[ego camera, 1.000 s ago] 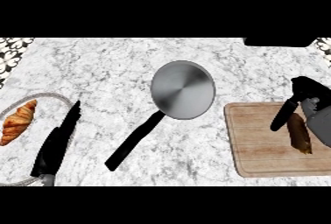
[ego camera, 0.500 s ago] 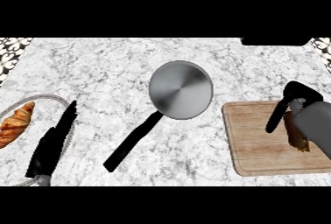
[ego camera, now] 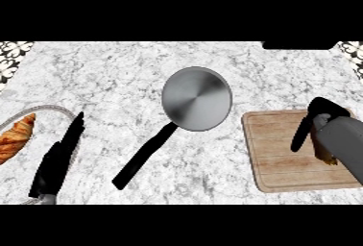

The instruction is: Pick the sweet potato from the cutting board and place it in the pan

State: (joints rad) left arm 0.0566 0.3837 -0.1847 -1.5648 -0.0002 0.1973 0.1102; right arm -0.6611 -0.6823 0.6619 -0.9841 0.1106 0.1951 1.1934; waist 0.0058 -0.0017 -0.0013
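I see my right robot hand curled around the brown sweet potato (mostly hidden) on the wooden cutting board; left robot hand rests open.

One pan — one cutting board — one croissant

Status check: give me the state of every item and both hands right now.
pan: empty, on the counter
sweet potato: on the cutting board, mostly hidden by the forearm
right hand: over the sweet potato, fingers curled down
left hand: open, resting at the lower left
croissant: on its plate
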